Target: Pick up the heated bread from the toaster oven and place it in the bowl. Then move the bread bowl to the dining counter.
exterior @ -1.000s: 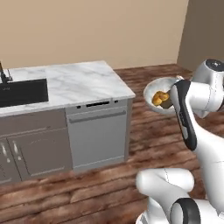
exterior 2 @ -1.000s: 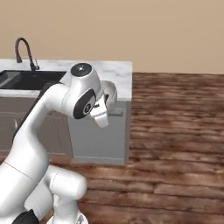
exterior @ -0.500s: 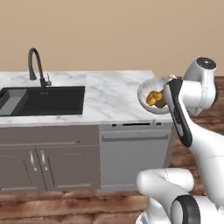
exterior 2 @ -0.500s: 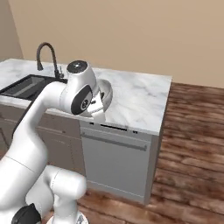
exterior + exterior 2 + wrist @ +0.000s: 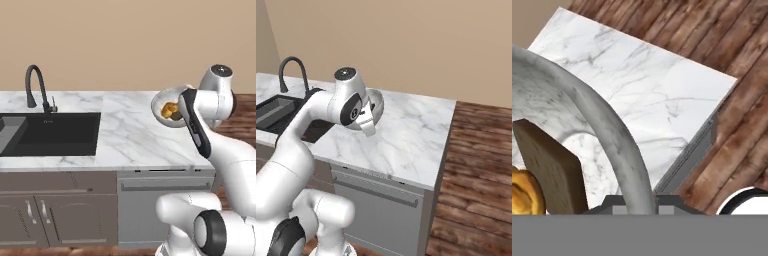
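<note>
One thing worries me right away: I'm carrying the bowl (image 5: 619, 135) by its rim alone, pinched tight in the gripper (image 5: 639, 202), so all its weight hangs off that one edge. If the wrist rolls or I set down hard, I judge the bowl could pivot in the pinch and tip. Inside the bowl, the heated bread (image 5: 171, 110) sits loose against the wall, with a brown slab-like piece (image 5: 549, 167) beside it in the hand view; a sharp tilt could spill it.

Beyond the bowl, the dining counter (image 5: 135, 135) lies below, and the bowl hangs over its end away from the sink (image 5: 50, 132). Release too close to that edge and it could go over onto the wood floor (image 5: 476, 175).

Hard to read: the fingertips are buried under the rim, so I can't see how deep the bite goes. From the right base view the arm covers most of the bowl, and the bread is cut off at the hand view's edge.
</note>
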